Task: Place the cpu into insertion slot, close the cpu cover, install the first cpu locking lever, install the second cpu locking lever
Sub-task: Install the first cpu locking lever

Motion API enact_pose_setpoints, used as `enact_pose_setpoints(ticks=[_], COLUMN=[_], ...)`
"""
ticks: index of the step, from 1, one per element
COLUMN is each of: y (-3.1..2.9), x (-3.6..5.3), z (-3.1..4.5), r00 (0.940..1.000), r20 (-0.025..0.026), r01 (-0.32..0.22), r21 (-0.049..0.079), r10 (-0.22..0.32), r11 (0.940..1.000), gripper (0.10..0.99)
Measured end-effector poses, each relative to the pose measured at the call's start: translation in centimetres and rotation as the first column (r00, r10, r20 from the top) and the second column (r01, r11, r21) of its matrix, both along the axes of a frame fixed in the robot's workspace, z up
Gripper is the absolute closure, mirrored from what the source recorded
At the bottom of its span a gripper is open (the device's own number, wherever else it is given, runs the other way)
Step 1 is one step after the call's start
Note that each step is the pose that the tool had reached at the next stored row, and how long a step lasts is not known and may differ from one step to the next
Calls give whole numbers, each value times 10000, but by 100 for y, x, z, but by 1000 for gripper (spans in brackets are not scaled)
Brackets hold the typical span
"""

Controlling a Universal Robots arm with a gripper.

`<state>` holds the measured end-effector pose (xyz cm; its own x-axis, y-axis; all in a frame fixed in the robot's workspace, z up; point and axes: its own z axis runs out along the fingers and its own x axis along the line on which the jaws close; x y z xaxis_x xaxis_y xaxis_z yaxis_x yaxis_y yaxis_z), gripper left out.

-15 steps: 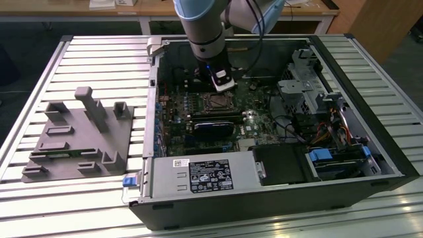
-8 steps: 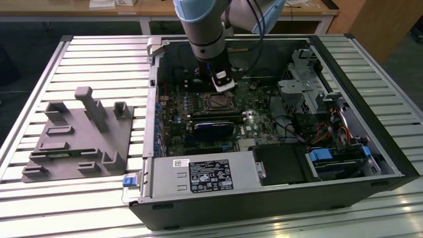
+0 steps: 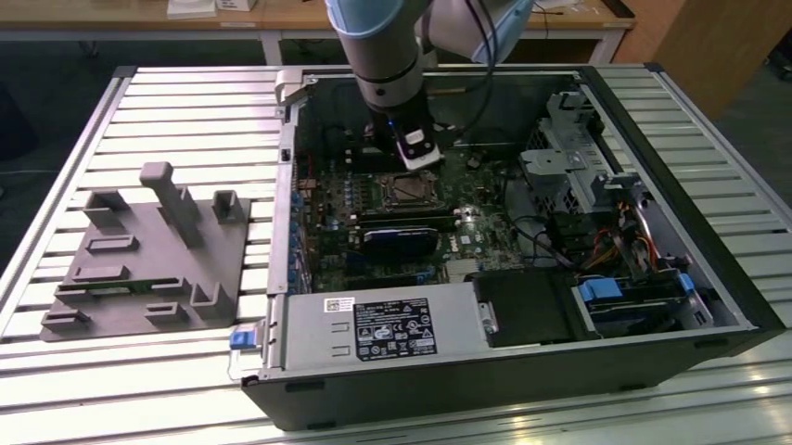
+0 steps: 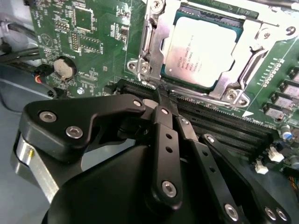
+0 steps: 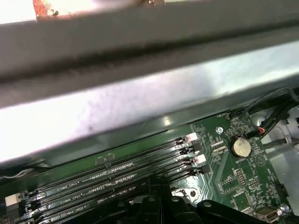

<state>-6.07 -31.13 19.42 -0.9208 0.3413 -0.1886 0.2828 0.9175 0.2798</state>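
Second wrist view put the black tool [image 4: 161, 100] nearest, its fingers drawn together to a closed tip that held nothing and rested at the memory slots [image 4: 224, 123]. Just beyond, the cpu [image 4: 201, 51] sat in the insertion slot [image 4: 233, 95] with the cpu cover [image 4: 156, 32] down around it. Exterior view had the arm [image 3: 384, 56] over the computer case [image 3: 669, 278] on the slatted worktop [image 3: 185, 120].

The arm [image 3: 384, 46] is showing light-blue joint caps over grey tube, a black cable trailing beside it. The gripper [image 4: 161, 100] is wearing matte black linkages studded with silver screws.
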Motion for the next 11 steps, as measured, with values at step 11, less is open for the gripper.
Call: enact_pose_setpoints(ticks=[11], y=[0], x=[0], z=[156], r00=[10000], r20=[1], r01=[0], r21=[1], r10=[0], r11=[10000], gripper=[980])
